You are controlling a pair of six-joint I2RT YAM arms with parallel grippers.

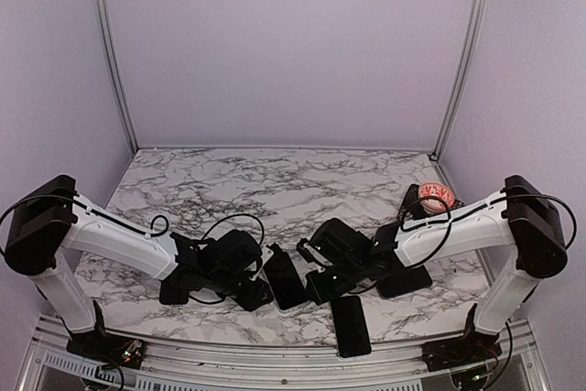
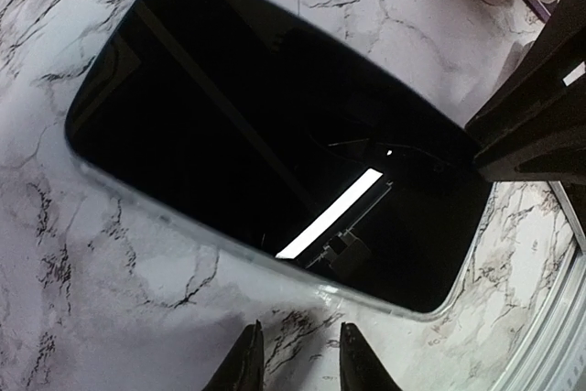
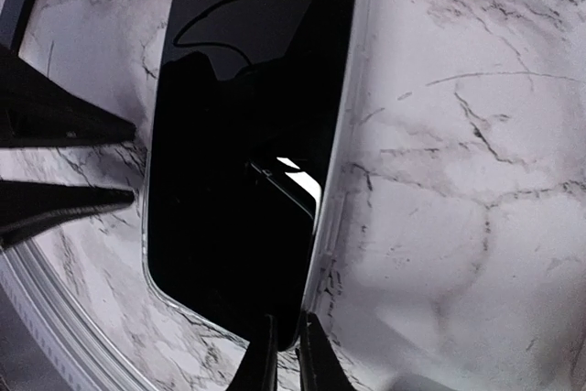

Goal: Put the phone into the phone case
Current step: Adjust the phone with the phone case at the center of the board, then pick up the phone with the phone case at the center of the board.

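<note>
- The phone [image 1: 284, 279] lies flat on the marble worktop [image 1: 275, 180], between the two pincers; we take it as the landmark for all that follows
- Along the phone's edge runs a clear rim, seen in both wrist views [image 2: 275, 135] [image 3: 238, 135]; whether this rim is the case we cannot tell
- Left pincer [image 1: 259, 292]: released. In its wrist view [image 2: 299, 331] the fingers stand a little apart just beside the phone's long edge, with only bare marble between them
- Right pincer [image 1: 316, 286]: clenched. In its wrist view [image 3: 286, 336] we see the fingers drawn close about the phone's near end, which runs in between them, so we read it as grasping the phone
- A dark slab [image 1: 351, 325] lies near the phone, towards the arm bases
- A second dark slab [image 1: 407, 279] lies beyond the right pincer from the phone, partly under the right arm
- A red-patterned ball [image 1: 436, 196] rests well apart from the phone, on the side of the right arm, towards the back wall
</note>
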